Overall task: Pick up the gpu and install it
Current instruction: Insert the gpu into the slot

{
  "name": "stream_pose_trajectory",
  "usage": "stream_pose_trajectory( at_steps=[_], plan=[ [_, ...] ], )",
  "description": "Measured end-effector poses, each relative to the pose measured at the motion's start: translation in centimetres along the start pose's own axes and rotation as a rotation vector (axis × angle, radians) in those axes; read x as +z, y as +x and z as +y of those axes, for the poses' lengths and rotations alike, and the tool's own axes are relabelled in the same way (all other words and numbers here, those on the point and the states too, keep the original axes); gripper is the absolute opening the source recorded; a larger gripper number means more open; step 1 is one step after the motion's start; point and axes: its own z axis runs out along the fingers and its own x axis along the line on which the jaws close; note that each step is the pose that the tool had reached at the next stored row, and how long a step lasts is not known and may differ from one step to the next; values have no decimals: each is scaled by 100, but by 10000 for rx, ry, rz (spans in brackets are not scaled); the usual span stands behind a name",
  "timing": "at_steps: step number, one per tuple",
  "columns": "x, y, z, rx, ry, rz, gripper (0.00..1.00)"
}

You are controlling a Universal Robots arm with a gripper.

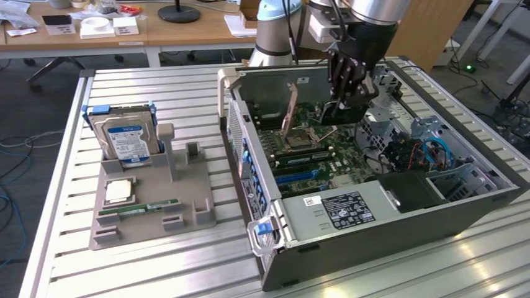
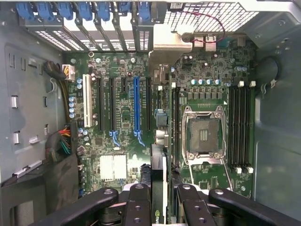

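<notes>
gpu [image 2: 159, 174]: inside the open case [image 1: 398, 214], held edge-on over the motherboard [image 2: 122, 122], between the expansion slots and the empty CPU socket [image 2: 203, 134]; contact with a slot cannot be told.
fingers [image 2: 138, 202]: closed on the gpu, one black finger on each face.
case: lies open on the slatted desk [image 1: 166, 87].
tray [image 1: 190, 186]: grey, to the exterior view's left of the case, well apart from the gpu.
hard drive [image 1: 126, 139]: upright at the tray's far end.
RAM stick [image 1: 139, 208]: on its long edge in holders in the tray's near part.
</notes>
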Motion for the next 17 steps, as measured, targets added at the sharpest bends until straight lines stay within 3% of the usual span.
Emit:
stream_pose_trajectory(
  at_steps=[17],
  plan=[
    [163,6,22,-145,72,4,26]
  ],
)
